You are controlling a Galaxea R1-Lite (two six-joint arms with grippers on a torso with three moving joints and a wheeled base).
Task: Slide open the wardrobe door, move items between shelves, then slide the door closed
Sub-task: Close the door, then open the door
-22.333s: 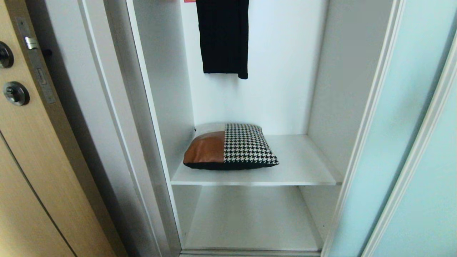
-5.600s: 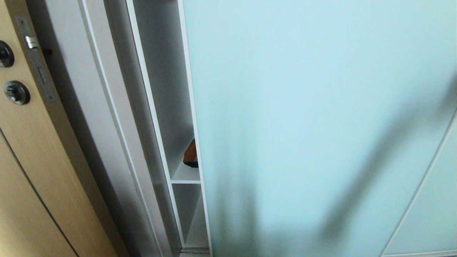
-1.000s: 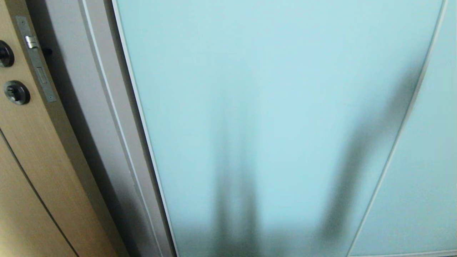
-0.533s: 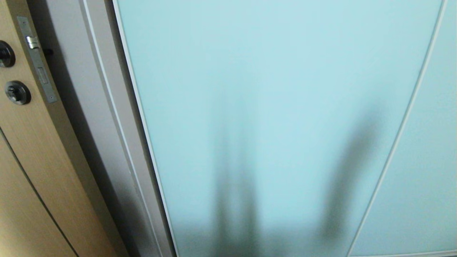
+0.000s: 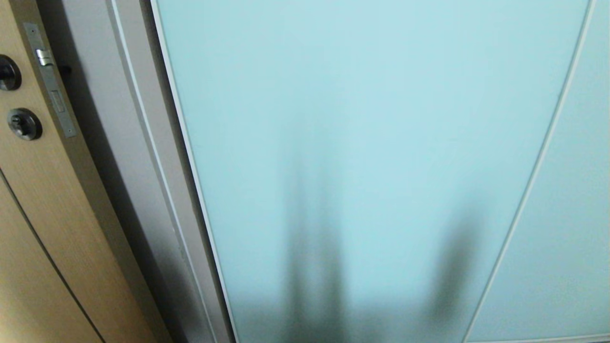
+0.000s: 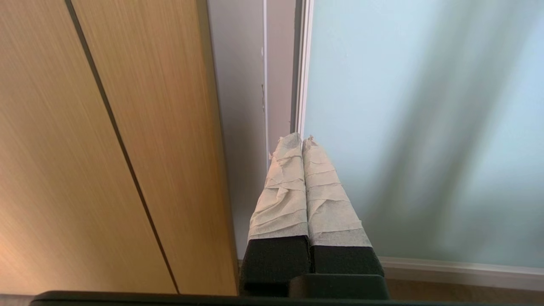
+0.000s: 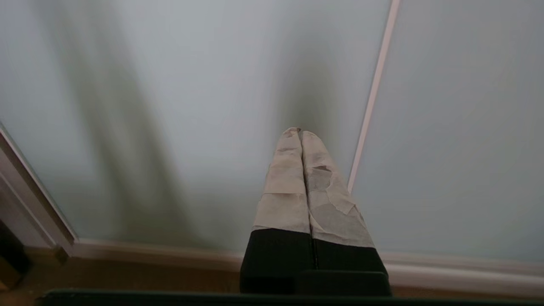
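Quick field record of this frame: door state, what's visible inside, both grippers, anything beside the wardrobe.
door: sliding wardrobe door fully shut against the frame
interior: hidden, shelves and items not visible
left gripper: shut, empty, low by the door's edge
right gripper: shut, empty, low before the glass
beside: wooden door with dark knobs

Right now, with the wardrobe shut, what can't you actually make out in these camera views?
- Wardrobe interior, head view: the closed sliding wardrobe door covers it completely; its frosted glass shows only dark shadows.
- Both arms, head view: outside the picture. The left gripper and right gripper show only in their wrist views, fingers pressed together.
- Wooden door, head view: cut off by the picture's left edge.
- Contact with the glass: neither wrist view settles it.
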